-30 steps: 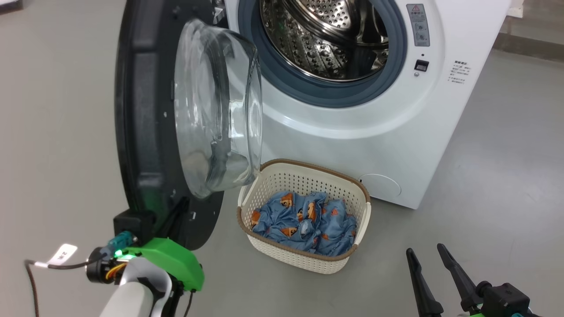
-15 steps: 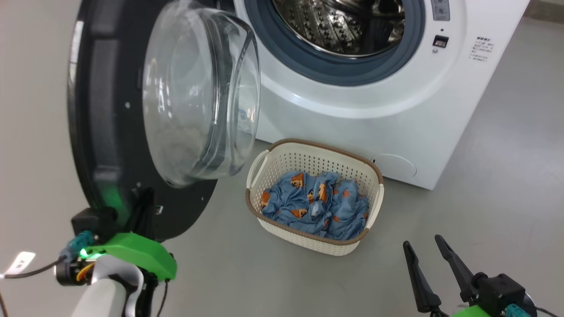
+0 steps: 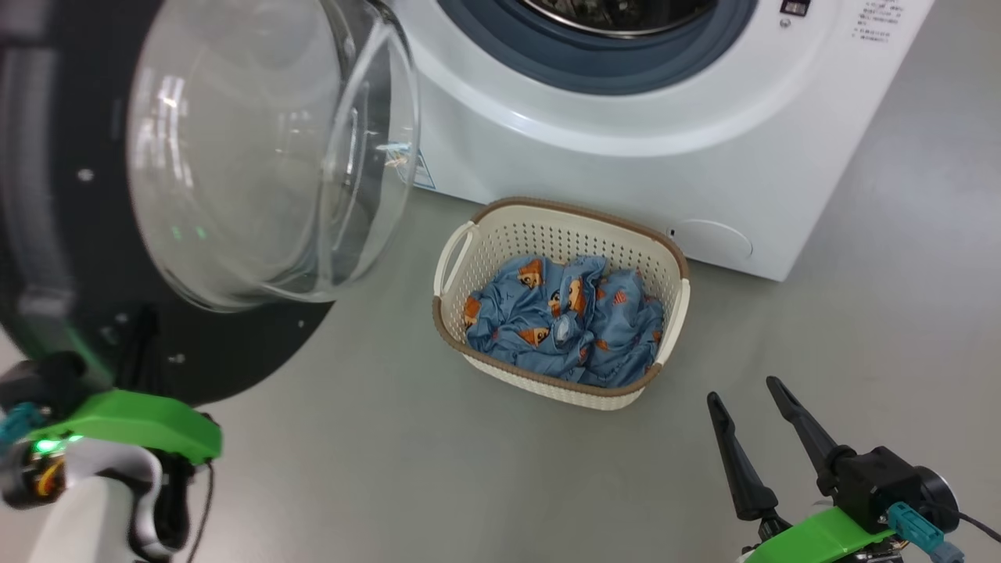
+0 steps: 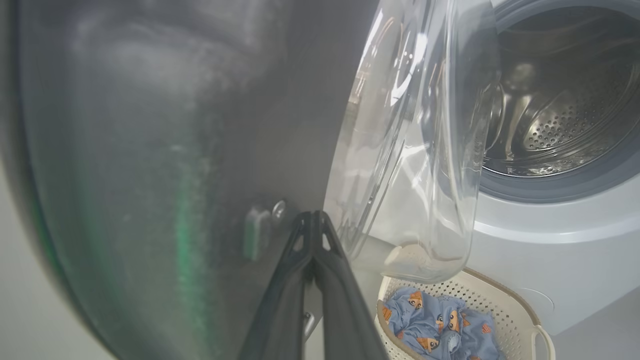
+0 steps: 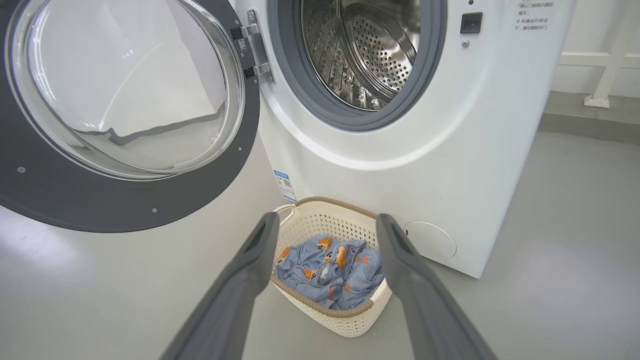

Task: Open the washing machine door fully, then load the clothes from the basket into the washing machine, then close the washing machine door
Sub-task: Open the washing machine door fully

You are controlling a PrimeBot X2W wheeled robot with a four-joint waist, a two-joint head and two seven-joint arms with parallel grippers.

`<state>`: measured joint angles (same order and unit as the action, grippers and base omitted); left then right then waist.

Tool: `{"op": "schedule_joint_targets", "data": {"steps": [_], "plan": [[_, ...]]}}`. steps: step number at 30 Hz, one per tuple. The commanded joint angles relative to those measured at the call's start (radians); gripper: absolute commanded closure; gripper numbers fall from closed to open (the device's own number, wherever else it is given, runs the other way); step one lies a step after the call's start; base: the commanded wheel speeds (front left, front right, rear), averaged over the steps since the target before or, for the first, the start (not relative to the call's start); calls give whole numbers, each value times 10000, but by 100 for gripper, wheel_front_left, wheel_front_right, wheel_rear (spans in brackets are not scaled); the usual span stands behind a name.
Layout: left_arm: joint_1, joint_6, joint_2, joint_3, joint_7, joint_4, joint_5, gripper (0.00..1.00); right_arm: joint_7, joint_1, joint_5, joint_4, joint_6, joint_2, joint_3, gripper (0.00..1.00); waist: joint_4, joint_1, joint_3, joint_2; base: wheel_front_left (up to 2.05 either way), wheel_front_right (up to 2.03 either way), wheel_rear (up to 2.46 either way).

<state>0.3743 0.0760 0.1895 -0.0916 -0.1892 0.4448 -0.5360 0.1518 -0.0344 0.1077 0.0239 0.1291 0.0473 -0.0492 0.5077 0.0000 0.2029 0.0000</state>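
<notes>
The left claw [image 4: 312, 220] has its fingers pressed together, tips at the dark ring of the open door [image 4: 150, 150]. The right claw [image 5: 326, 219] is spread wide; just ahead sits the basket [image 5: 325, 315] holding blue clothes [image 5: 330, 270], with the washing machine [image 5: 450, 150] behind it.

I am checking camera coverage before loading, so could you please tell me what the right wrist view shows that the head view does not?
Right wrist view: the hinge and a full look into the drum. Head view: the left arm's green cover by the washing machine door. Both: the door, the basket holding the clothes, and the open right hand.
</notes>
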Motion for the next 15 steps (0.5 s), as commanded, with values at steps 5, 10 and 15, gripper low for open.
{"op": "schedule_joint_targets", "data": {"steps": [5,10,15], "plan": [[607,144,1090,1194,-344,170,-386,100,-341,462,-380,672,16,29,-182,0,-271,0,580,0,0,0,0],[955,-20,1612,1667,-482,686,-572,100,-661,540,-678,1063,16,29,-110,0,-324,0,972,0,0,0,0],[1492,-191,1968,1872,-592,1379,-573,100,-993,585,-1004,1441,16,29,-86,0,-308,0,1424,0,0,0,0]]}}
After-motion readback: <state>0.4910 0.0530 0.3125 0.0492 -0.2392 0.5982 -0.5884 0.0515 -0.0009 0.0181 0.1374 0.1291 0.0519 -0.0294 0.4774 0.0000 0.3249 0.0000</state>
